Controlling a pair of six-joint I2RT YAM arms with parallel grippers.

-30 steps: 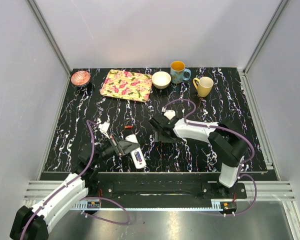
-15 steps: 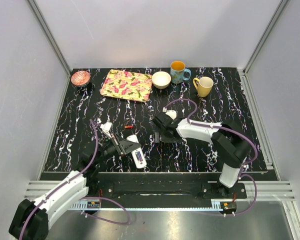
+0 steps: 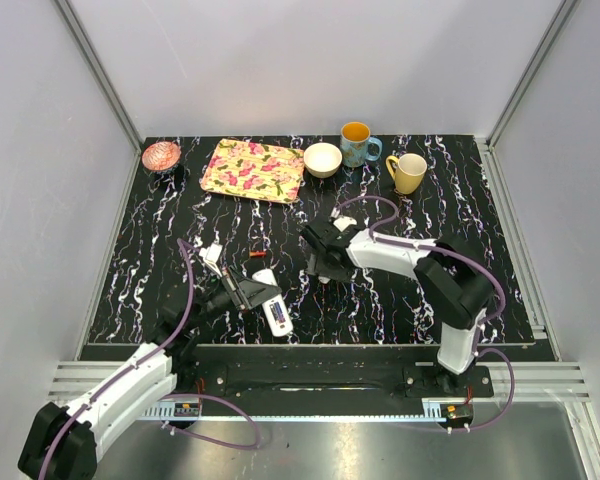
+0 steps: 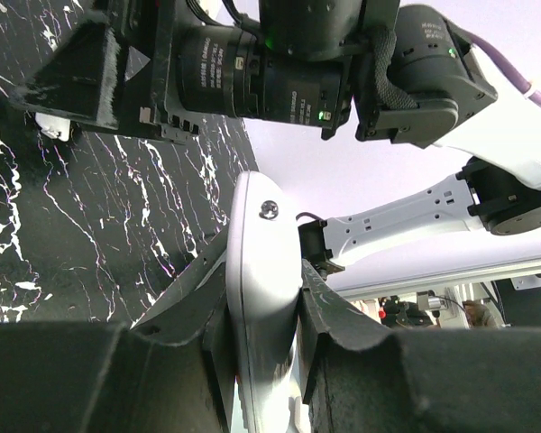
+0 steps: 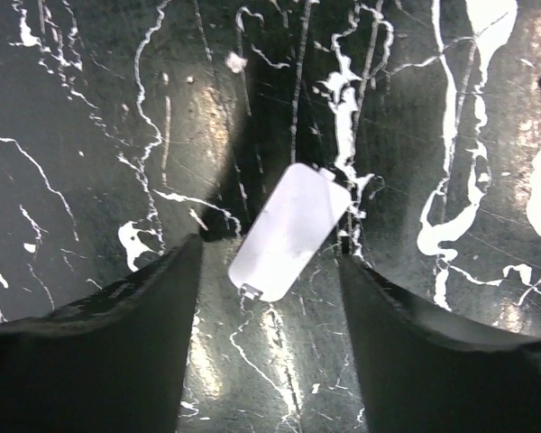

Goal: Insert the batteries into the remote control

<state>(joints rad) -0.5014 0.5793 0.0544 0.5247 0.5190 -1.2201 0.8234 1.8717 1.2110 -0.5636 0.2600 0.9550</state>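
On the near left of the black marbled table (image 3: 460,190), my left gripper (image 3: 246,292) is clamped tight on the remote control (image 3: 272,302). Mid-table, the right gripper (image 5: 269,257) hangs with jaws wide, straddling the loose white cover (image 5: 290,230), which lies flat and askew. My call: twist the wrist square, drop low, pinch gently. Thin plastic may skid.

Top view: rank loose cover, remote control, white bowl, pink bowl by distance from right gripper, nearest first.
1. loose cover: between the right gripper fingers, on the table.
2. remote control: near-left.
3. white bowl: far edge, middle.
4. pink bowl: far-left corner.
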